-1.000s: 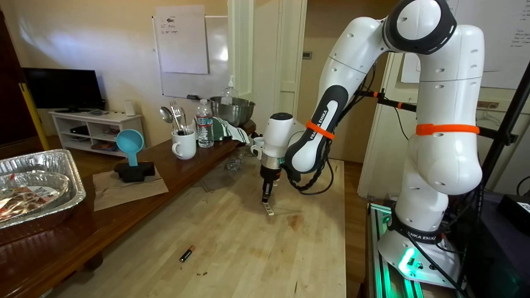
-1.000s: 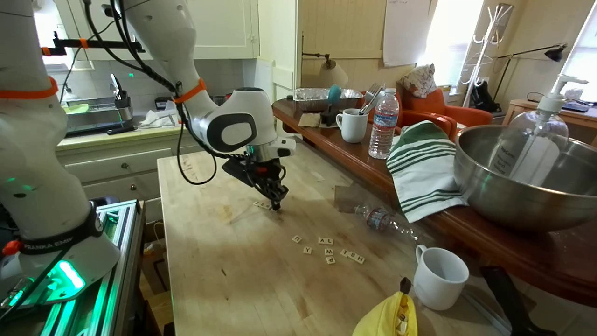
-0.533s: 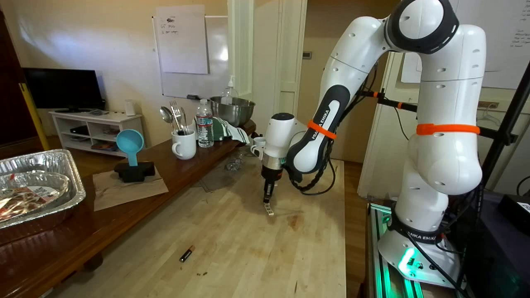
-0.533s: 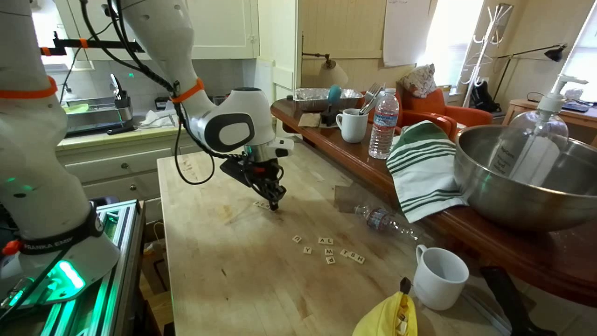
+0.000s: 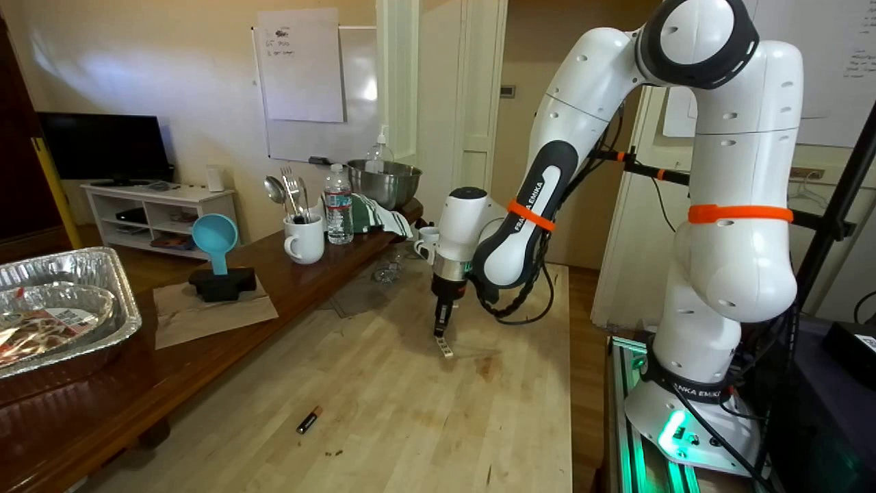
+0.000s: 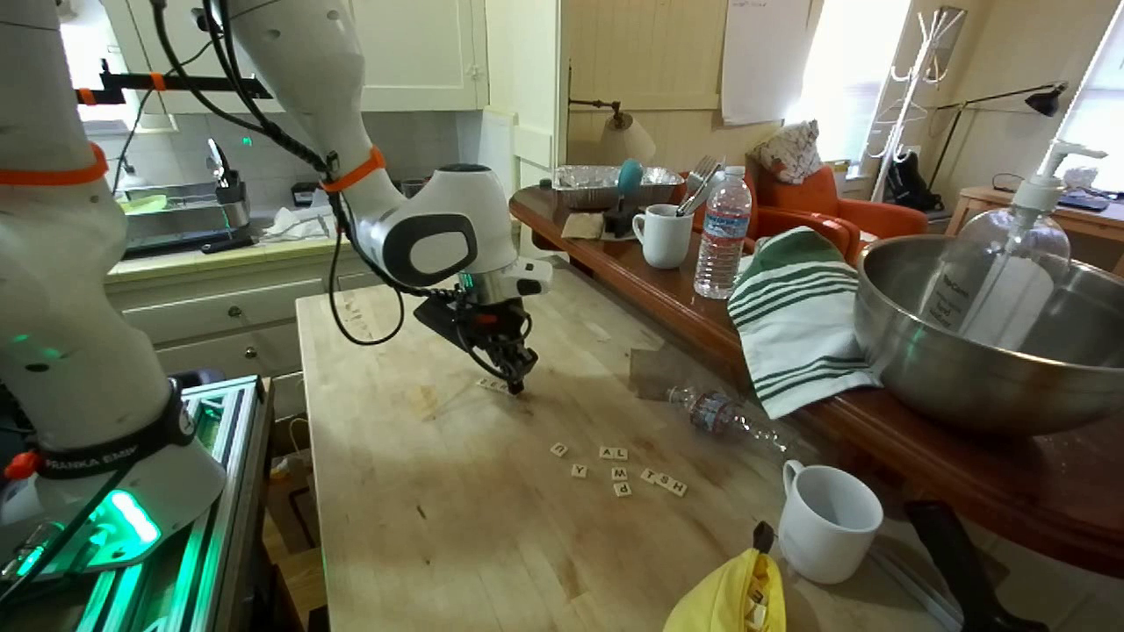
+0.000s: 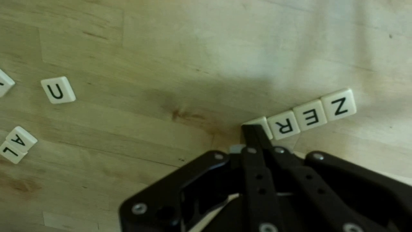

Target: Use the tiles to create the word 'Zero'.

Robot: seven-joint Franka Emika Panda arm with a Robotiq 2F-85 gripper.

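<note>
Closed up narrow, the pincer (image 7: 256, 133) has its fingers pressed together, their tips over part of one pale tile (image 7: 266, 126). Beneath spreads the wooden counter (image 6: 474, 527), and above it bends the white arm (image 5: 585, 85), lettered FRANKA EMIKA along the forearm and, partly hidden, round its base. Beyond hangs a paper sheet (image 5: 304, 82) with handwriting too small to make out. A steel bowl (image 6: 948, 377) holds a pump bottle (image 6: 1010, 290), its label too blurred to read; near it stands a water bottle (image 6: 724, 233) with a red and blue label. On the counter lies a battery (image 5: 308, 420), black with a copper end. Smallest are the tiles (image 6: 614, 454). In the wrist view four touch in a slanting row: Z tile (image 7: 339, 104), E tile (image 7: 310, 115) and R tile (image 7: 284, 125), right to left and upside down, then the covered one, its letter hidden. Well apart lie the U tile (image 7: 58, 90) and the A tile (image 7: 21, 139) touching the L tile (image 7: 12, 152). In an exterior view, a Y tile (image 6: 579, 471), a P tile (image 6: 622, 490), an M-or-W tile (image 6: 620, 474) and a T-S-H row (image 6: 663, 481) also show.
</note>
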